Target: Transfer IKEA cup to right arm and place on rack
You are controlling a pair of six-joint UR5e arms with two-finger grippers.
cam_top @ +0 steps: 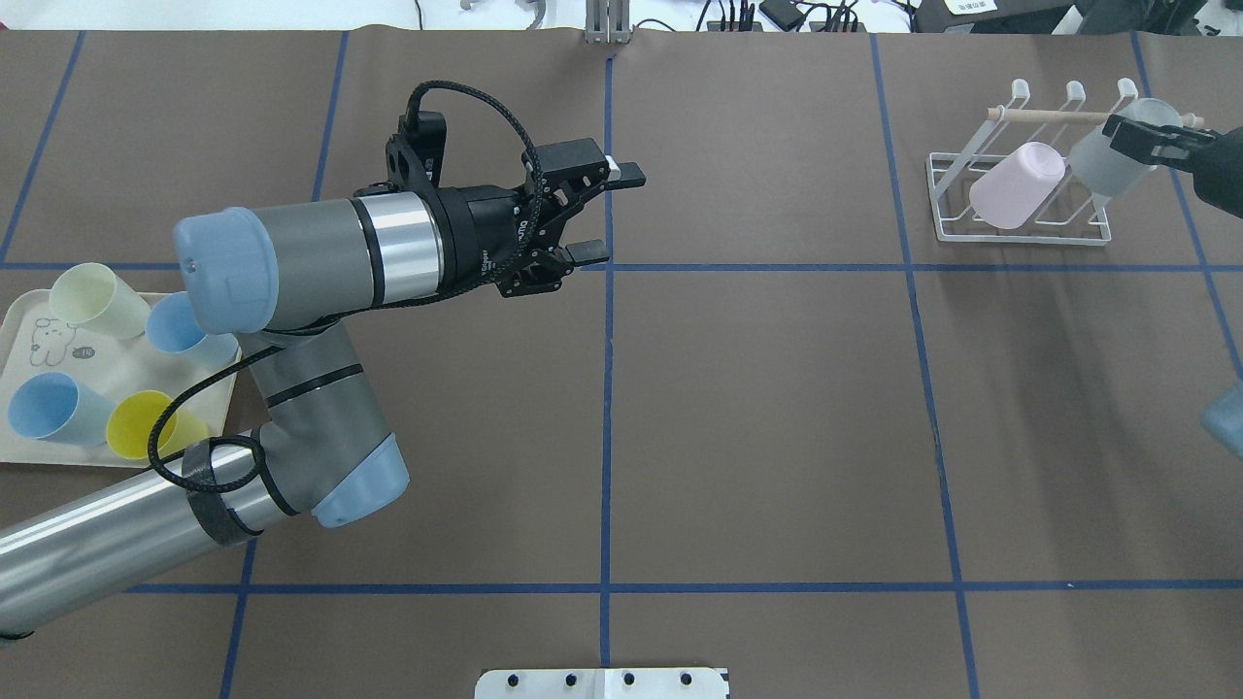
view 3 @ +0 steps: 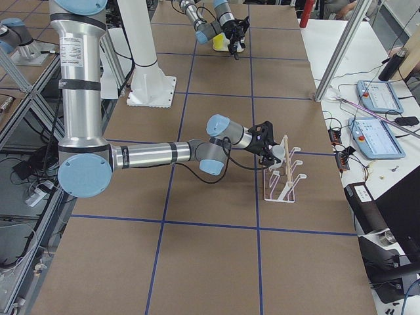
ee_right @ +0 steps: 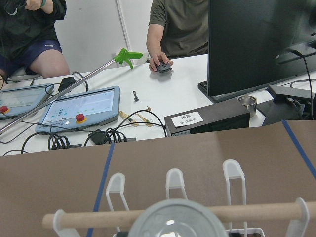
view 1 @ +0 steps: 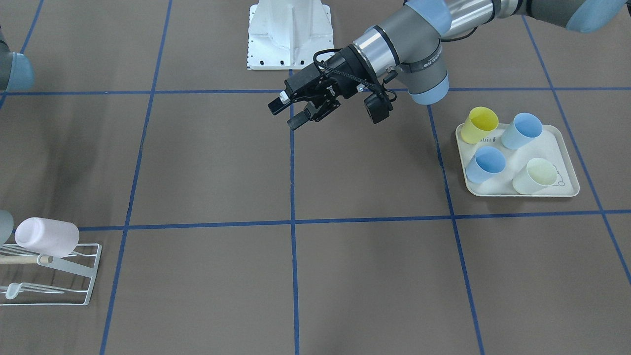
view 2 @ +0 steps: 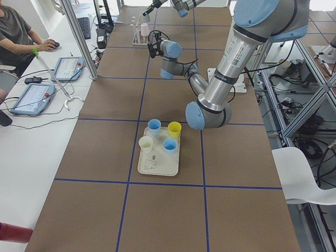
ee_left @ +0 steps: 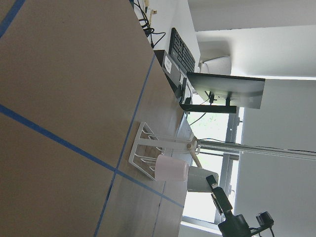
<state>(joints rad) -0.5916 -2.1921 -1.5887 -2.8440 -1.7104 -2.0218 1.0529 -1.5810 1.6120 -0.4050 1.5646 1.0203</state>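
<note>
A: Right claw (cam_top: 1156, 138), at the far right of the counter (cam_top: 777, 408): closed on the IKEA cup (cam_top: 1099, 163). The cup is frosted grey and tilted, held over the rack (cam_top: 937, 199) just above the wooden dowel (cam_top: 1044, 115).

B: Seated on a prong yet?

A: Cannot tell. The wrist view shows only its round base against the dowel, with the prongs (cam_top: 1073, 89) behind.

B: Then the first risk is an early release. If no prong is inside the mouth, I judge it slides down the wire and rolls off.

A: Second risk is the pink cup (cam_top: 1015, 184) in the neighbouring slot, just beside the grey one. I cannot tell whether they touch. A sideways nudge could lift it off its prong.

B: And the rack?

A: Thin wire, and it looks light. A push from the cup or the claw's fingers against the dowel might skid or tip it.

B: Left claw (cam_top: 617, 216)?

A: Spread wide and empty over mid-counter, well apart. No hazard from it. The tray (cam_top: 15, 313) of spare cups is farther off.
</note>
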